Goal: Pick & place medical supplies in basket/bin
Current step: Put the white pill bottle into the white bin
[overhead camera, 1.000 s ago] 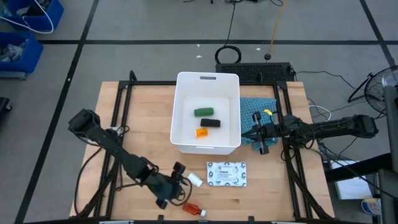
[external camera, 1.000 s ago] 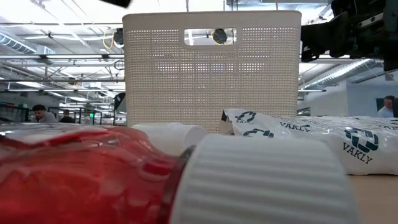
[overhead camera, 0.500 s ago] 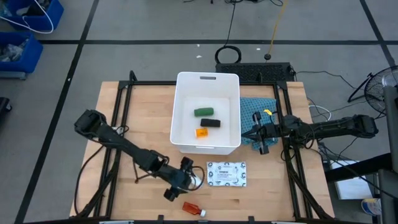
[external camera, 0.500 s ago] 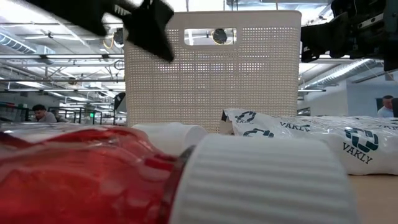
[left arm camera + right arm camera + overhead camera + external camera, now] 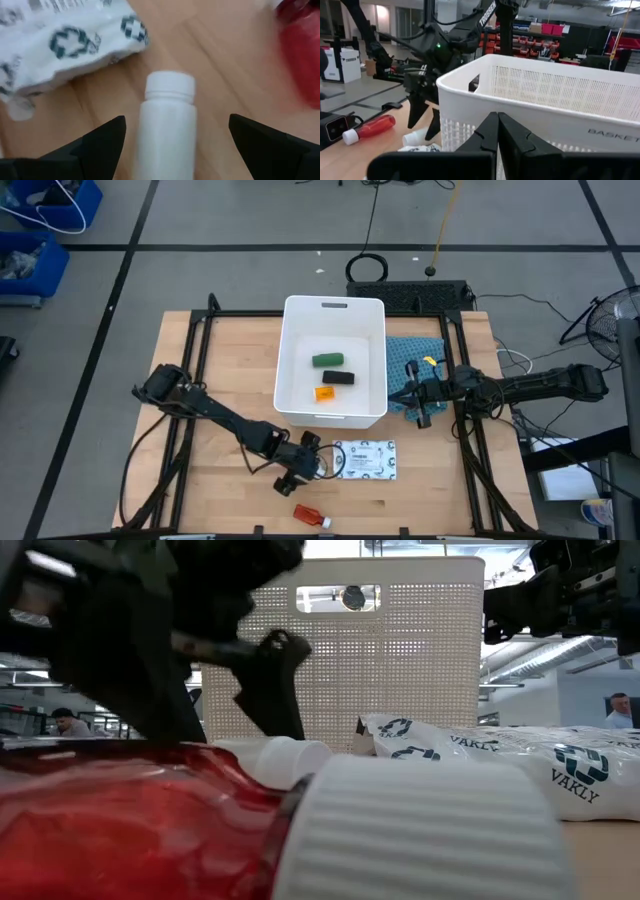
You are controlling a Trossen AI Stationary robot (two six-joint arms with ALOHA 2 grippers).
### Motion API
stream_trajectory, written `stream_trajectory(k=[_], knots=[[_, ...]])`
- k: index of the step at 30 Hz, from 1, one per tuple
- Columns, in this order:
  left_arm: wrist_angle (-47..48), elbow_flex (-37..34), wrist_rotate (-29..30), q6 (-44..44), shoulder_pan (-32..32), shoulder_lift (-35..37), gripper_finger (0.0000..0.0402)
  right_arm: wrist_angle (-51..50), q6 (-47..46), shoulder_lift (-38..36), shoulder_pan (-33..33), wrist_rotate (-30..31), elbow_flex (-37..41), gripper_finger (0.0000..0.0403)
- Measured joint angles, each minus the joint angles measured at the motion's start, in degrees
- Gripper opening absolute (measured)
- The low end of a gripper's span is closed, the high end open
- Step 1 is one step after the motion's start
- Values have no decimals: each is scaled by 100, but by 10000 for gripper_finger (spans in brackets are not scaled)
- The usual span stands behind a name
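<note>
Left gripper [image 5: 305, 463], jaws wide, straddles the small white cylinder [image 5: 167, 125] at lower centre of the high view, beside the packet [image 5: 365, 459]. Lower squarely, close mid-body. Right gripper [image 5: 422, 397], jaws closed, waits right of the bin [image 5: 334, 305].

We are in a big industrial lab or workshop: grey taped floor [image 5: 250, 220], blue storage bins [image 5: 40, 230], shelves of red bins [image 5: 540, 42], ceiling strip lights [image 5: 80, 635].
</note>
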State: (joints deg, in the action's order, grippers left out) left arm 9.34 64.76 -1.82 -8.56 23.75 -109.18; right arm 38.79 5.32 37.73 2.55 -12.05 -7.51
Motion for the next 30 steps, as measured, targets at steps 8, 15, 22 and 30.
stream_trajectory(k=[8, 15, 22, 30], knots=[[-20, -3, -437, -151, -208, -160, 357, 21, 88, 18, 0, 13, 0, 0], [69, -3, -477, -231, -200, -154, 261, 18, 133, 18, 0, 16, 0, 0], [173, -3, -528, -293, -197, -130, 169, 15, 133, 18, 0, 17, 0, 0], [763, -3, -185, -344, 24, 864, 169, -7, 133, 18, 0, 15, 0, 0]])
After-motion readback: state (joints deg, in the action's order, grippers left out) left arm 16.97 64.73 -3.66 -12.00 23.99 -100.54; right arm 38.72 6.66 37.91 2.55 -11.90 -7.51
